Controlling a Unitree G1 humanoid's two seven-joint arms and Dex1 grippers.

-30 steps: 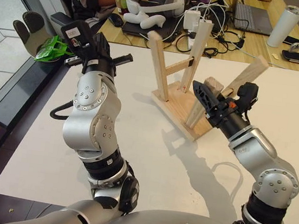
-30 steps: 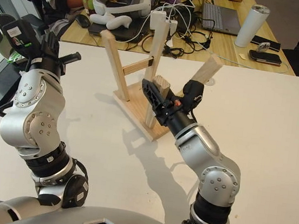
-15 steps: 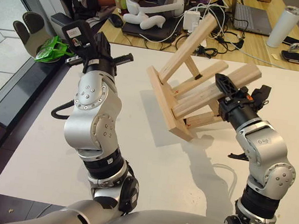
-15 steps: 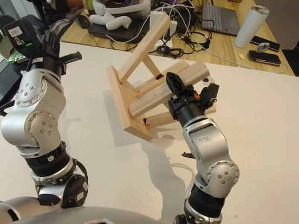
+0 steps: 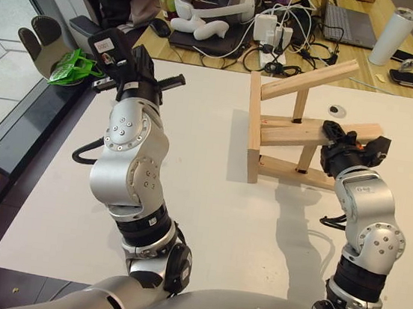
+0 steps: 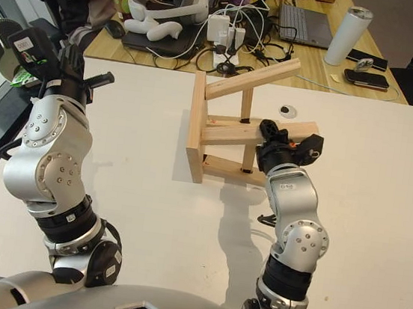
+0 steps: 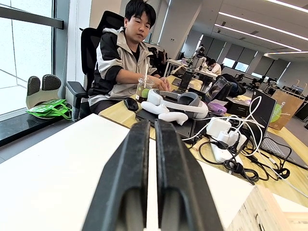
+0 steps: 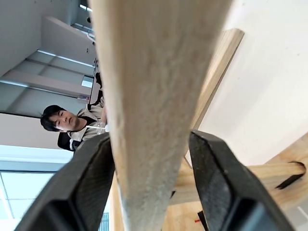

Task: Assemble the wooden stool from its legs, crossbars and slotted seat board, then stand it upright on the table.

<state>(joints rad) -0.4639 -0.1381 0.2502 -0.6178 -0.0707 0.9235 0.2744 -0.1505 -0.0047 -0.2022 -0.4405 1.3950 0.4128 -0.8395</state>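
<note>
Stool [image 5: 254, 130]: assembled, lying on its side on table [image 5: 205, 230], seat board on edge, legs pointing to the robot's right. Right gripper [image 5: 335, 134]: jaws clamped around one leg [image 5: 292, 130]. Left gripper [image 7: 150, 130]: raised near table's left edge, jaws pressed together, holding nothing.

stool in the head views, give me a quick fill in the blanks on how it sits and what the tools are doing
1. The stool lies on its ____ on the white table.
2. The right tool is shut on one stool ____.
3. The left tool, raised off to the left, is ____ and holds nothing.
Missing words: side; leg; shut.
</note>
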